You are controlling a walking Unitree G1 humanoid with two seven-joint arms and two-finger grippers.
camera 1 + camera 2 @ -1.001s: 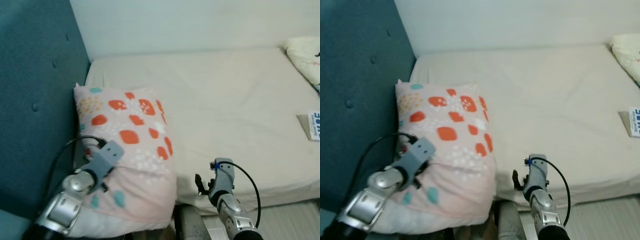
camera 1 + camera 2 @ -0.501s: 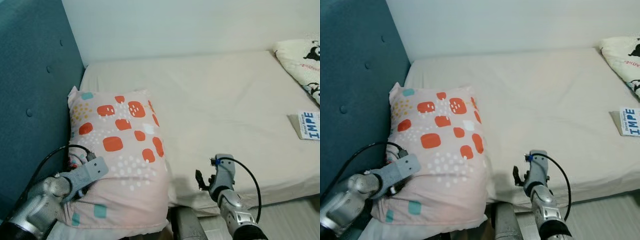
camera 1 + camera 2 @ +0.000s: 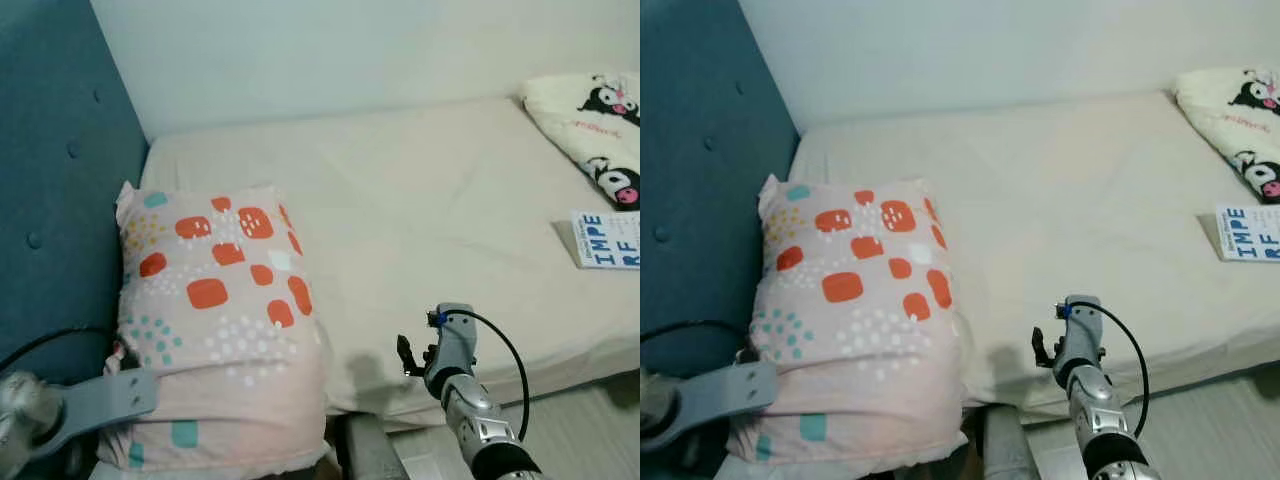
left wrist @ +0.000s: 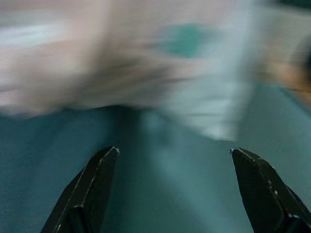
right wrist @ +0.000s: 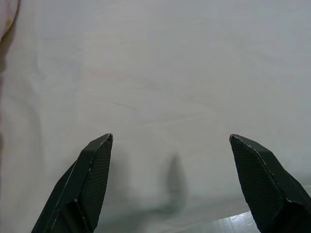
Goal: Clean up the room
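Bed under a cream sheet, running from the teal headboard on the left toward the right. Pillow with orange and teal patches flat at the head end, beside the headboard, long axis pointing from the bed's near edge toward the wall. Cartoon-print blanket bunched at the far right. Leaflet with blue letters flat on the sheet just in front of it. Left hand low at the pillow's near left corner, over the teal surface, fingers wide apart, nothing between them. Right hand over the bed's near edge, well apart from the pillow, likewise spread and empty.
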